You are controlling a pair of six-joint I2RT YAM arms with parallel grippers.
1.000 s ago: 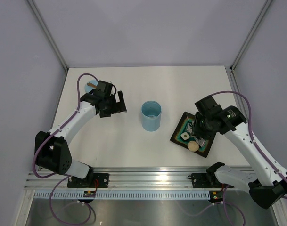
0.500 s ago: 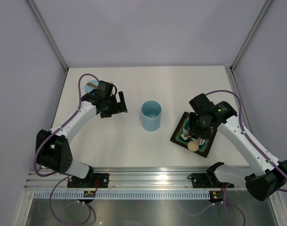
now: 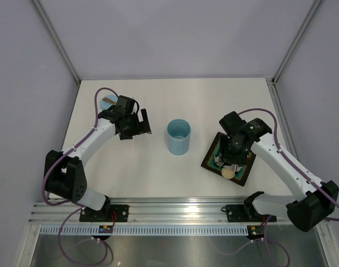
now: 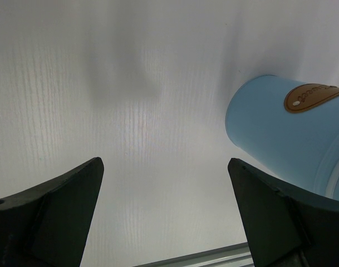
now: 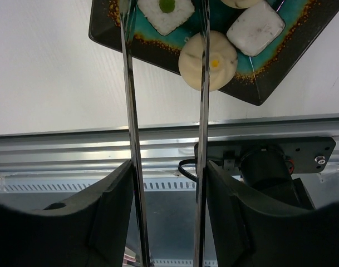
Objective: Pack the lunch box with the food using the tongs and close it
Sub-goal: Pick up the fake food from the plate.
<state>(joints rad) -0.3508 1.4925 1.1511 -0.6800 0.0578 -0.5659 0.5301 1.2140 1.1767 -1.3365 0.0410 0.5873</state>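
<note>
- The right gripper (image 5: 168,172) pinches the tongs (image 5: 128,83), with one finger pressed on the outside of each thin metal arm
- The two arms of the tongs stand apart, not squeezed together, and their tips run off the top of the wrist view, so the tips cannot be seen
- The tongs hang over the dark plate (image 5: 102,28), which sits near the right side of the table (image 3: 214,100), close to its front edge
- One arm of the tongs crosses over a round beige bun (image 5: 209,60), and a white cube (image 5: 255,28) lies just beside that bun
- The bun looks soft and light, so a hard squeeze would likely squash it
- The best hold is probably round its middle, one tip on each side
- The tongs are smooth and shiny, so the food may slip out if the squeeze is too weak
- The lunch box (image 3: 178,138) stands upright with its top open in the middle of the table, well apart from the plate
- It looks light and could tip over if bumped
- The left gripper (image 4: 165,167) is spread wide and holds nothing
- It hovers near the blue lid (image 4: 275,128) by the far left corner
</note>
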